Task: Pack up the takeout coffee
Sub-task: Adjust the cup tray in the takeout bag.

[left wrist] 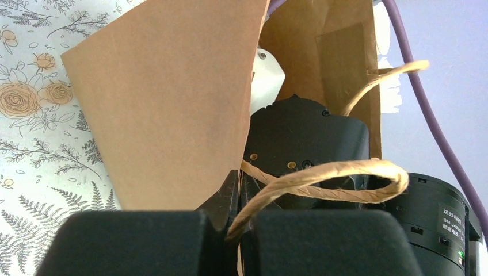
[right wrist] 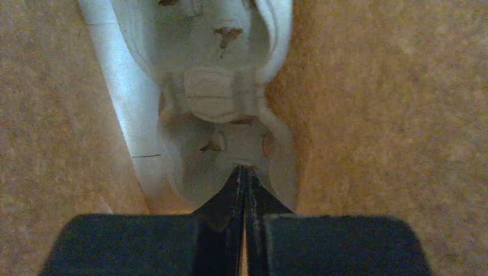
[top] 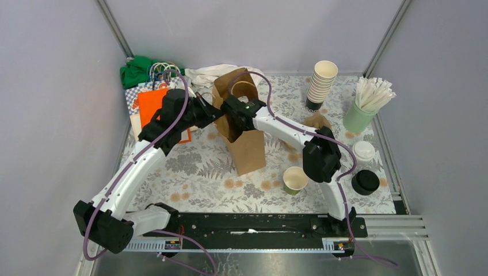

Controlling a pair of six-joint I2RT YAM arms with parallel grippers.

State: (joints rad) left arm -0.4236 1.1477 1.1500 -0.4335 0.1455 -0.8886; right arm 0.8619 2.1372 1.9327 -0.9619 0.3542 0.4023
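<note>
Well apart from jaws: green cup [top: 295, 179]

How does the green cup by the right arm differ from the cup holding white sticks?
The green cup is darker, near the front; the stick cup is pale mint, farther back. The green cup shows its pale inside; the stick cup is crammed with white sticks. Both stand upright, lidless.

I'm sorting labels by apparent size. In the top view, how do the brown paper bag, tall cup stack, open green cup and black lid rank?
1. brown paper bag
2. tall cup stack
3. open green cup and black lid: these look about alike, so they are left unranked.
</note>
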